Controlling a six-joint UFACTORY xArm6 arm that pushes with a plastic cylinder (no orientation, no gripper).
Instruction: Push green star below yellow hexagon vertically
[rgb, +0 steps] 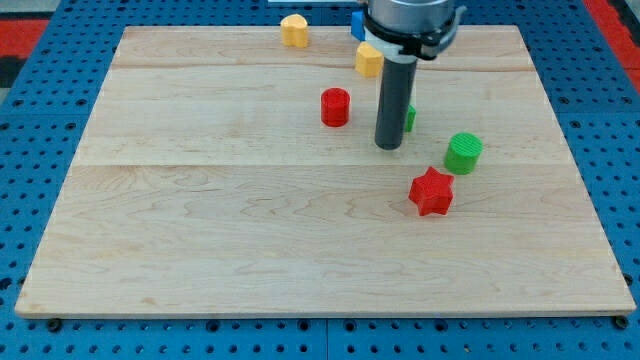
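Observation:
My tip (388, 146) rests on the wooden board (200, 230), right of centre in the upper half. A green block (410, 117), mostly hidden behind the rod, peeks out at the rod's right side; its shape cannot be made out. A yellow block (367, 59), seemingly the hexagon, lies just left of the rod's upper end near the view's top, partly covered by the arm. The tip is right next to the green block, on its lower left.
A red cylinder (335, 107) lies left of the rod. A green cylinder (463, 152) and a red star (431, 191) lie to the tip's lower right. Another yellow block (294, 31) and a partly hidden blue block (356, 22) sit near the top edge.

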